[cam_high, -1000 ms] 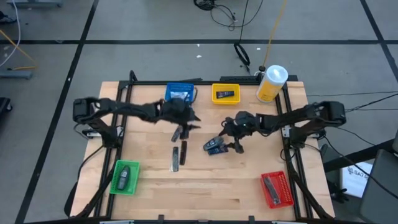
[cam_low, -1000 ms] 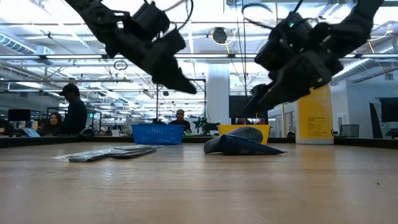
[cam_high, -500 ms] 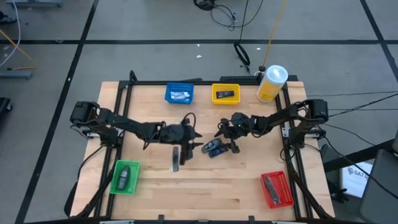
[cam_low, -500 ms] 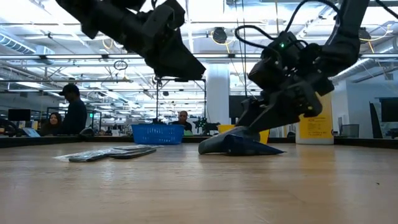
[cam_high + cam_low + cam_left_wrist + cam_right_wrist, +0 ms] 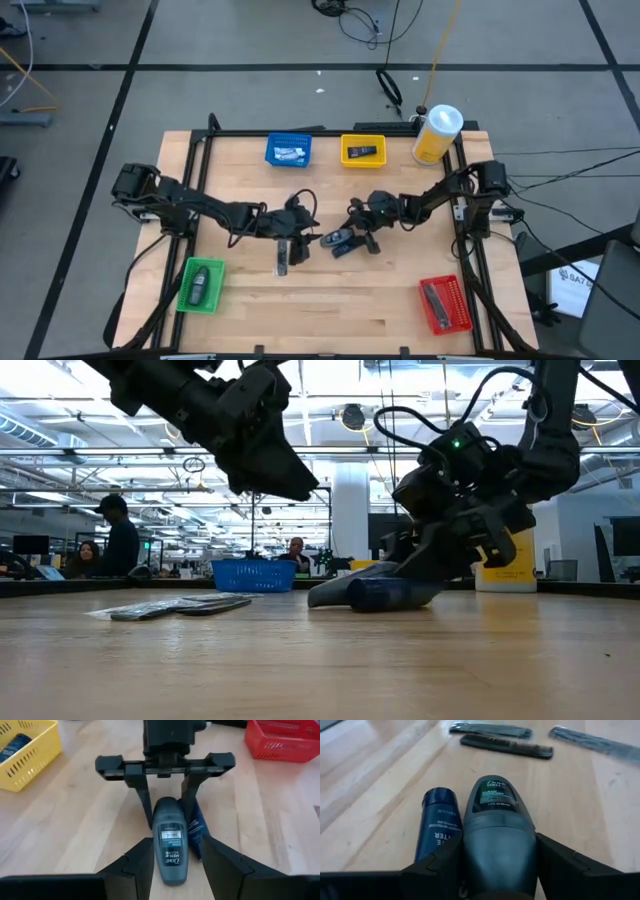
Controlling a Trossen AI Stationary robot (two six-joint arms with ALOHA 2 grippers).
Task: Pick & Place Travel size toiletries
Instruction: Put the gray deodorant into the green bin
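The right gripper (image 5: 358, 232) straddles the grey deodorant stick (image 5: 495, 815) mid-table with fingers spread; the wrist views show the blue bottle (image 5: 437, 822) lying touching it. The left gripper (image 5: 300, 240) hangs spread just beside. Since a second ago, only the right one has descended toward the table (image 5: 400, 300).

High view: straight down, far, whole desk (image 5: 330, 300). Low view: desk-top level, facing the room at 12 o'clock. Wrist views: close, facing each other across the grey deodorant (image 5: 170, 845) and blue bottle (image 5: 437, 822); left wrist also catches the right gripper (image 5: 165, 805).
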